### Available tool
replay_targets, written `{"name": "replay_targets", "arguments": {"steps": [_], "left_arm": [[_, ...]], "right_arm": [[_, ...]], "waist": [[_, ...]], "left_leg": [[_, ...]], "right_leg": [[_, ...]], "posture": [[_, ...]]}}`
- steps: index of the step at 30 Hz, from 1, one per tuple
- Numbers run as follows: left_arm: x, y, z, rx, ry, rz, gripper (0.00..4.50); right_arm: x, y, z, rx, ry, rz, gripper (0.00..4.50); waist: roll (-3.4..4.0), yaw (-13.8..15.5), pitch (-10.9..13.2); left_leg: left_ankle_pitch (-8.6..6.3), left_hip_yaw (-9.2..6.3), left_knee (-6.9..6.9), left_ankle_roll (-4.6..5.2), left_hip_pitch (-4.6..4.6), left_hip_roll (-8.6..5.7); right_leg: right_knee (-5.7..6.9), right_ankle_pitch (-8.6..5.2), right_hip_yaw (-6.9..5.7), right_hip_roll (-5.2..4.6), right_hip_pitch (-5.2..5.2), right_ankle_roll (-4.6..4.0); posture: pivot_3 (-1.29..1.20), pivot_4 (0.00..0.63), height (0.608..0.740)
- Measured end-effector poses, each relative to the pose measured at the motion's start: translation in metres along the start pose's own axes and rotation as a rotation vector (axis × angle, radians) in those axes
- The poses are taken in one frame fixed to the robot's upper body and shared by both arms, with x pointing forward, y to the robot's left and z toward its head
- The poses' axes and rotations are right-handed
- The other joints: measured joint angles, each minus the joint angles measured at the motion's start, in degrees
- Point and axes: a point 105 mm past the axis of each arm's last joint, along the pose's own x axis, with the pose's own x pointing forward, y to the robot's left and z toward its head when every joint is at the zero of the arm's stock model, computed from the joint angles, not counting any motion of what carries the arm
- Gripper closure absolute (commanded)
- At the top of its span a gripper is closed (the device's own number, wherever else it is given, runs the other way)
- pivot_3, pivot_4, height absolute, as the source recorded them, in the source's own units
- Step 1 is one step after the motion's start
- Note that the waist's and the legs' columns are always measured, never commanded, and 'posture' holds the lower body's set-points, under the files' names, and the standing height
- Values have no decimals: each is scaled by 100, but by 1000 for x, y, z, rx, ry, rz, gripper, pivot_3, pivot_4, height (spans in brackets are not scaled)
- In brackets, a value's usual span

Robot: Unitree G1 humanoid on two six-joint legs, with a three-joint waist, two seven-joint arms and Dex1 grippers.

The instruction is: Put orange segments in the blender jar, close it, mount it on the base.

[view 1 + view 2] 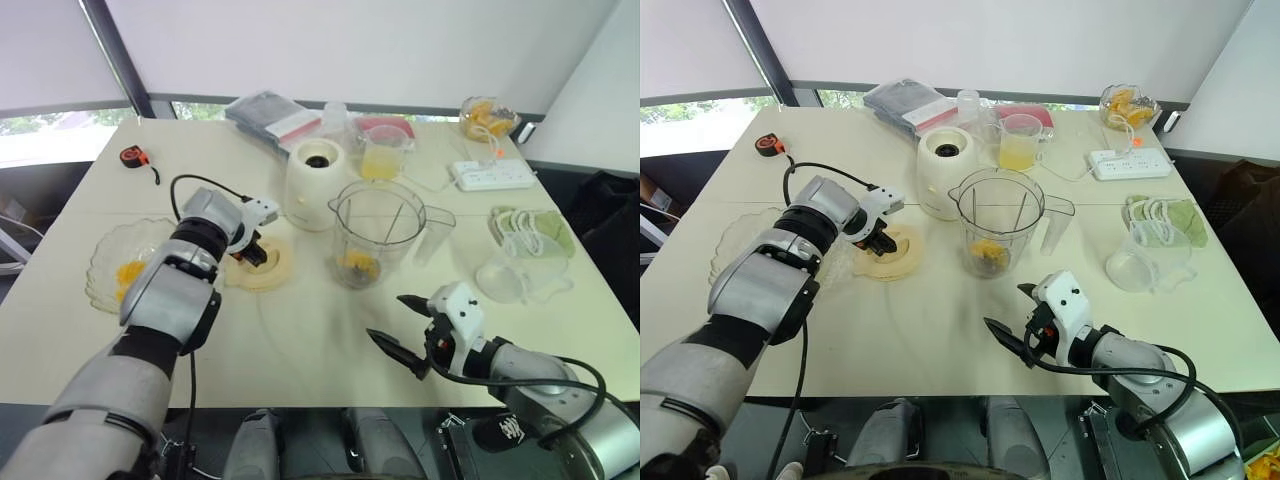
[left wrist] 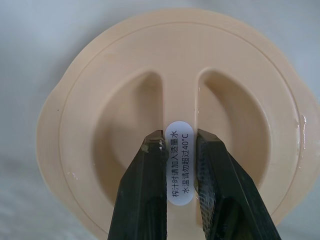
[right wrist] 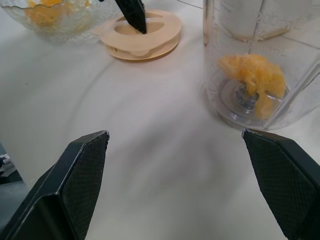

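Note:
The clear blender jar [image 1: 378, 235] stands open mid-table with orange segments [image 3: 255, 75] lying on its blade. Behind it to the left sits the cream-white base [image 1: 316, 183]. A flat cream lid [image 2: 240, 65] lies on the table left of the jar. My left gripper [image 2: 180, 136] points down onto it, its fingers [image 2: 150, 170] pressed against both sides of the lid's central ridge. A ruffled glass bowl [image 1: 125, 265] further left holds more orange segments [image 1: 130, 272]. My right gripper [image 1: 388, 318] hovers open near the table's front edge, in front of the jar, holding nothing.
A cup of yellow liquid [image 1: 380, 155] stands behind the jar. A power strip [image 1: 492, 175], a green cloth [image 1: 530, 228] and a clear jug [image 1: 520, 270] lie to the right. A tape measure [image 1: 134, 155] and packets [image 1: 270, 115] sit at the back.

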Motion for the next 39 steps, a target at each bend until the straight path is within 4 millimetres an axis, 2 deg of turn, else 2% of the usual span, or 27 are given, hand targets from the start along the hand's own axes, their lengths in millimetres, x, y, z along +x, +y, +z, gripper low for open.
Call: {"name": "replay_targets", "arguments": {"steps": [5,10,17,21,25,28,32,39], "left_arm": [[-8,-2,2,97,-11,-71,4266],[-26,1,8,187,-48,-121,4266],[-65,6,38,384,-131,-102,4266],[-81,5,46,493,-156,-103,4266],[-107,3,57,618,-174,-117,4266],[-119,2,67,663,-192,-88,4266],[-125,3,74,691,-198,-58,4266],[-130,2,83,721,-211,-21,4266]], "right_arm": [[-1,-3,-5,11,3,-17,0],[0,-11,-10,33,-6,-63,0],[2,-37,-15,66,-79,-234,0],[1,-54,-21,74,-101,-347,0],[-6,-73,-27,76,-122,-479,0],[-6,-88,-21,71,-167,-578,0],[-4,-100,-10,66,-222,-644,0],[2,-110,5,78,-291,-699,0]], "waist": [[-13,8,8],[-30,12,18],[-32,11,20],[-31,5,21],[-30,3,20],[-29,5,21],[-28,1,21],[-28,3,21]], "left_leg": [[0,0,0,0,-15,0],[0,2,0,0,-28,0],[0,3,0,0,-40,1],[0,4,0,0,-49,1],[0,3,2,0,-79,0],[0,3,6,0,-87,0],[0,3,9,1,-88,0],[0,1,9,1,-91,0]], "right_leg": [[-5,0,0,0,-11,-1],[-6,1,0,-2,-23,-2],[-6,0,-1,-2,-34,0],[-5,1,0,-2,-43,-1],[-1,2,0,-1,-74,0],[-1,2,-1,-1,-79,1],[0,3,-1,-1,-79,3],[0,8,-1,0,-80,13]], "posture": [[0,150,740],[0,150,740],[0,150,740],[0,150,740],[0,150,740],[0,150,740],[0,150,740],[0,150,740]]}}
